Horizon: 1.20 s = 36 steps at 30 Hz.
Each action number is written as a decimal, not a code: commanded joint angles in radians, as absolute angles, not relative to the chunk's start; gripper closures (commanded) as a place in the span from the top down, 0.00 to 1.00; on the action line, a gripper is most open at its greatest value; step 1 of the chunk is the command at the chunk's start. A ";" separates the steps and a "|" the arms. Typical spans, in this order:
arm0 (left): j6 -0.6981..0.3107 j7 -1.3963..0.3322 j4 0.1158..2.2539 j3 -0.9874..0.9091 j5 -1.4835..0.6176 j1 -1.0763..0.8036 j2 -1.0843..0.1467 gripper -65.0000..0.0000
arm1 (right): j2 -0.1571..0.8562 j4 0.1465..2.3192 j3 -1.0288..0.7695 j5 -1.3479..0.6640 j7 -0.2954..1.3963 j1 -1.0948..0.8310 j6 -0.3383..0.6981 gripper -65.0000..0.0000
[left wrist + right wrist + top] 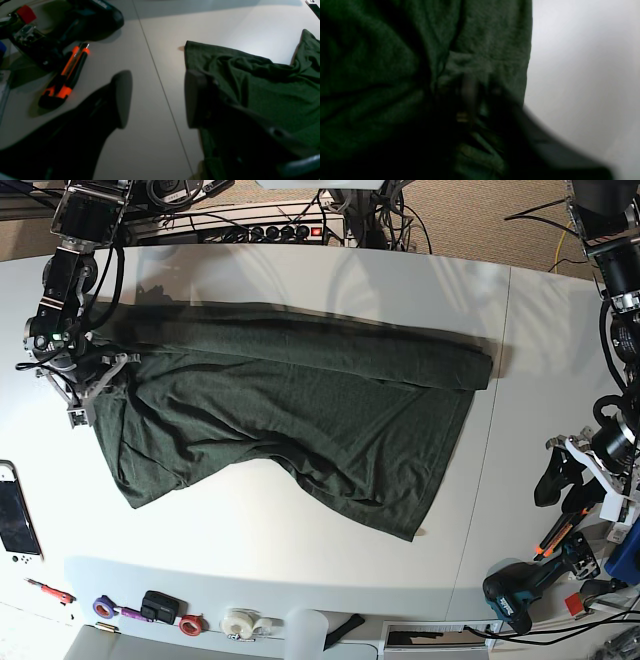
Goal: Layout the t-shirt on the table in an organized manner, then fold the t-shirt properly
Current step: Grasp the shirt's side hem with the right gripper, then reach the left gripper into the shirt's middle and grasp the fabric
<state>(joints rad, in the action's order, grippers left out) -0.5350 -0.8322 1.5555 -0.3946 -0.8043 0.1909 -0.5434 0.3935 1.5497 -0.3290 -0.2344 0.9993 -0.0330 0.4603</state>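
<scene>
near edge clutter: tape rolls (238,623), small dark bits and a handheld console (17,518) along the front and left rim of the counter (250,530).
t-shirt (290,395): dark green, faintly heathered soft knit, no print. Spread across the middle of the counter, rumpled, lower hem wavy, far edge folded into a long straight band. One corner stops just short of the thin seam line in the white top.
left jaws (155,100): standing wide, nothing between them. One black rounded pad (122,97) over bare counter; the other too, held high and clear of the shirt.
left arm: raised well above the counter's side, beyond the shirt's corner, next to an orange-and-black utility knife (66,75) and a black power drill (520,588).
right jaws (470,100): closed, buried in green cloth near the shirt's straight edge; looks pinched on the fabric, view dark and blurred.
right arm (62,290): coming down from the far corner, wrist bent onto the shirt's end.
far side: power strip (275,230) and cables behind the counter.
</scene>
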 commanded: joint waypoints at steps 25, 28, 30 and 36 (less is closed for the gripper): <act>-0.539 -0.803 1.570 -0.402 -0.823 0.210 -0.562 0.48 | 0.387 1.563 -0.336 -0.346 1.047 0.001 0.403 0.51; -0.539 -0.803 1.570 -0.402 -0.822 0.210 -0.562 0.48 | 0.363 1.563 -0.336 -0.328 1.055 -0.015 0.403 0.51; -0.539 -0.803 1.570 -0.402 -0.822 0.210 -0.562 0.48 | 0.352 1.563 -0.336 -0.283 1.054 -0.023 0.398 0.51; -0.539 -0.803 1.570 -0.402 -0.823 0.210 -0.562 0.48 | 0.344 1.563 -0.336 -0.204 1.027 -0.033 0.369 0.51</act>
<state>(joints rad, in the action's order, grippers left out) -0.5350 -0.8322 1.5551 -0.3946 -0.8043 0.1913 -0.5434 0.3286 1.5513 -0.3294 -0.2279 1.0229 -0.0414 0.3717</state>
